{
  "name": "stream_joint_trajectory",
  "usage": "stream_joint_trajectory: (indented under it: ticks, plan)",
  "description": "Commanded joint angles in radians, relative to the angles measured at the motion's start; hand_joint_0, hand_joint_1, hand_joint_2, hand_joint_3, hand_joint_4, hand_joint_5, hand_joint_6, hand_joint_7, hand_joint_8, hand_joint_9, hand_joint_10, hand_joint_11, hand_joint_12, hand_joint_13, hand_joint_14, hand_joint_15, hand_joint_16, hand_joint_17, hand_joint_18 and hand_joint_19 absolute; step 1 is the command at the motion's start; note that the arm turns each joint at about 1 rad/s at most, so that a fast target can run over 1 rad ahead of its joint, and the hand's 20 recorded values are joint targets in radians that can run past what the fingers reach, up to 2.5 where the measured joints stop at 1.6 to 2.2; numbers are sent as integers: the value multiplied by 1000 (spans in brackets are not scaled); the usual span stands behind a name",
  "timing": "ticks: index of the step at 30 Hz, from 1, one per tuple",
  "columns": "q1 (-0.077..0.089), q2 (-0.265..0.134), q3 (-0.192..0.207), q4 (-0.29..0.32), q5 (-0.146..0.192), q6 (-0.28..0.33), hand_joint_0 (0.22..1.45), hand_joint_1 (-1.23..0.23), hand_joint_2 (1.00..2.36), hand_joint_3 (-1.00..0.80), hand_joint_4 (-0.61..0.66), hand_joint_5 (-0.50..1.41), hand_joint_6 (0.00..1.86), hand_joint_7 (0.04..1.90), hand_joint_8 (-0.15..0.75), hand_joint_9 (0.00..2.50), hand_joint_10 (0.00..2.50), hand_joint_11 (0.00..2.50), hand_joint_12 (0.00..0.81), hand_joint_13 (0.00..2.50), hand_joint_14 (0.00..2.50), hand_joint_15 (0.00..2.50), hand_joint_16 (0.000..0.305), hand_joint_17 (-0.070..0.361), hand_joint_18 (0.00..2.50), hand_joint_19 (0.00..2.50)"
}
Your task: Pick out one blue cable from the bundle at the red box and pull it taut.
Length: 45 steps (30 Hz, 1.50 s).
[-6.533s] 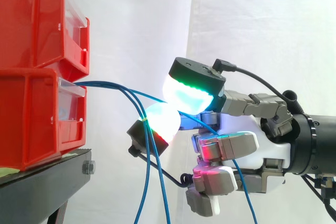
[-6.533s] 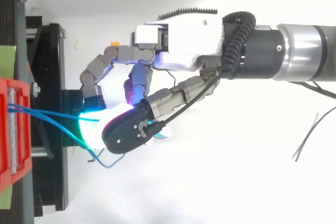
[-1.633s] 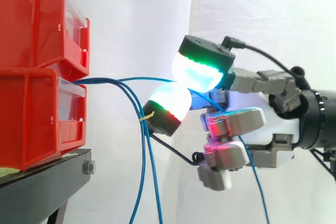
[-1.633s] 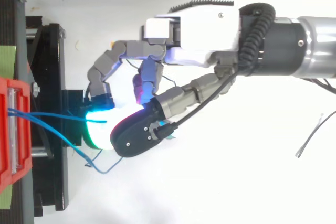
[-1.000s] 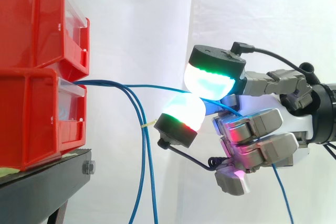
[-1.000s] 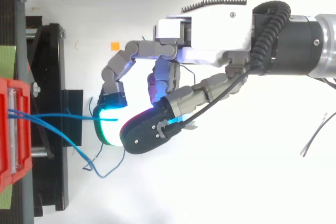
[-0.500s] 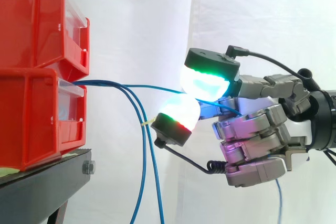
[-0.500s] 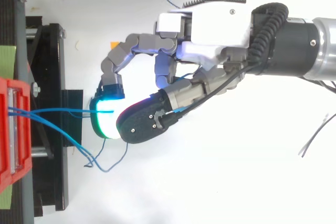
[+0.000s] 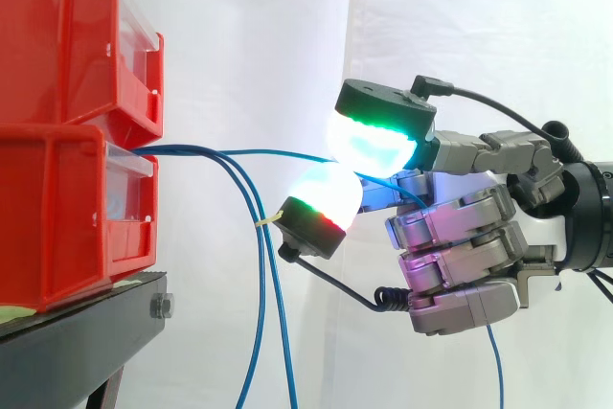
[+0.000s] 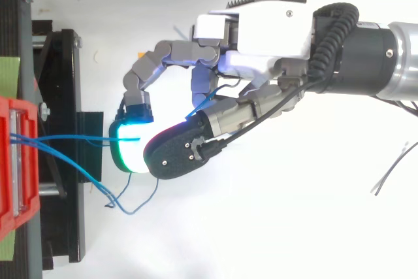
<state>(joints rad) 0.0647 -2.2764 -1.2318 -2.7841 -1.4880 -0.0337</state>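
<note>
Several thin blue cables come out of the lower red box at the left. One blue cable runs nearly straight from the box to my hand, seen from above as the blue cable. The hand is shut on it, pinching it between two glowing fingertips; the other fingers are curled. The cable's free end hangs down behind the hand. The other blue cables droop from the box, tied with a small yellow band.
A second red box sits stacked on the lower one, both on a black stand. A white curtain hangs behind. Loose thin wires lie on the white floor at the right.
Over the last seconds the hand has drawn back to the right from the box with the pinched cable, which now runs straighter. Its lower fingers have curled in.
</note>
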Motion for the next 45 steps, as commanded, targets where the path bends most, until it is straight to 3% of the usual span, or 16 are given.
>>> stream_joint_trajectory:
  ticks: [1, 45]
  plan:
    - [0, 0, 0, 0, 0, 0, 623, -711, 1022, -121, 91, -149, 925, 879, 296, 1561, 1013, 1592, 372, 1372, 2287, 931, 51, 114, 1489, 1766]
    - [0, 0, -2, 0, 0, -2, 633, -733, 1020, -107, 56, -137, 918, 861, 299, 1626, 949, 1603, 368, 1405, 2280, 911, 54, 122, 1562, 1828]
